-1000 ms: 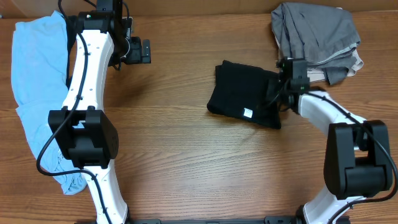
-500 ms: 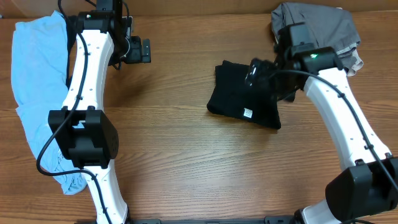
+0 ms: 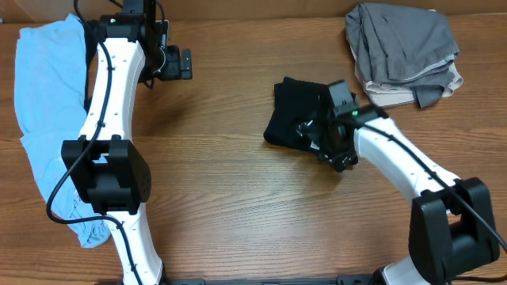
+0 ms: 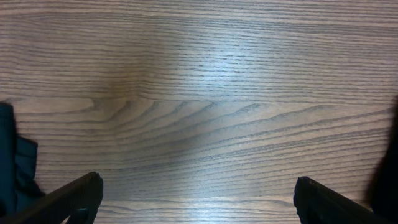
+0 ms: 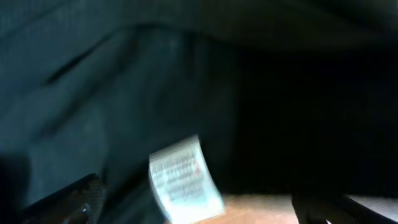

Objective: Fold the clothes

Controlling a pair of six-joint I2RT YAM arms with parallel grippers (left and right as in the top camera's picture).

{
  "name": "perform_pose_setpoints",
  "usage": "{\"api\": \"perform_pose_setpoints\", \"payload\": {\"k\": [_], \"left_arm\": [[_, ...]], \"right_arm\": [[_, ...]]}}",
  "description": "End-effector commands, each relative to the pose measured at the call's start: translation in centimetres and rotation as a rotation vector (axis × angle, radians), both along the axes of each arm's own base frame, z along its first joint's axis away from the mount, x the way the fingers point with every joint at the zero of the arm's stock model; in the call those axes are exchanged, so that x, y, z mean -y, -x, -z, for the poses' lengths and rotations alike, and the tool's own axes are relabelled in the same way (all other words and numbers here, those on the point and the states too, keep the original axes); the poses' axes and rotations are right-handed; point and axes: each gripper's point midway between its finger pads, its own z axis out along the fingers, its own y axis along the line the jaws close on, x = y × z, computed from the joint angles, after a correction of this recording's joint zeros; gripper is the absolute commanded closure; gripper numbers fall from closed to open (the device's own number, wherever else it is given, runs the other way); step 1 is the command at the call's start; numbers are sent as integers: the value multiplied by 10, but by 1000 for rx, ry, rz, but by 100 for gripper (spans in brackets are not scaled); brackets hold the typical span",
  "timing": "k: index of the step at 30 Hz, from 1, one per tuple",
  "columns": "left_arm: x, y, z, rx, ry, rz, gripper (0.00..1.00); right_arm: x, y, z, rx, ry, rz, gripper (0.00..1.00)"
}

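A folded black garment lies at the table's middle right. My right gripper hovers low over its near edge and partly covers the tag in the overhead view. In the blurred right wrist view the black cloth fills the frame. Its small white tag lies between my open right gripper's fingers, which hold nothing. My left gripper is open and empty over bare wood at the far left. A light blue garment lies along the left edge. A grey garment is piled on a beige one at the far right.
The wooden table shows bare wood in the middle and front. The left arm's white links run beside the light blue cloth. A dark edge shows at the left of the left wrist view.
My right arm swung from the black garment's right edge, up towards the grey pile, then down over the garment's near edge, partly hiding the tag from overhead. The left arm has not moved.
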Motion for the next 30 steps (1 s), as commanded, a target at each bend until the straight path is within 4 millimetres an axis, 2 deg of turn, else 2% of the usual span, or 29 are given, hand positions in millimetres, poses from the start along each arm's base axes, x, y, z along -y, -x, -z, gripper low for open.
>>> {"api": "perform_pose_setpoints", "payload": {"k": [1,6,11,16,21,23,27,30], "left_arm": [[0,1,3,-7,-7,12,0],[0,1,3,-8,-5,10,0],[0,1,3,-8,-5,8,0],[0,1,3,-8,-6,8,0],[0,1,3,-9,-6,8,0],[0,1,3,-9,-6,8,0],[0,1,3,-10,-6,8,0],[0,1,3,-9,-6,8,0]], "right_arm": [[13,2,22,31,49,53,1],[17,2,41,87,49,54,9],[46,11,53,91,203,52,14],[79,1,47,151,399,-3,14],[88,-17,41,214,431,-83,13],[80,-18,43,205,345,-92,12],[30,-8,46,156,-3,-158,7],[9,-1,41,116,-158,-117,4]]}}
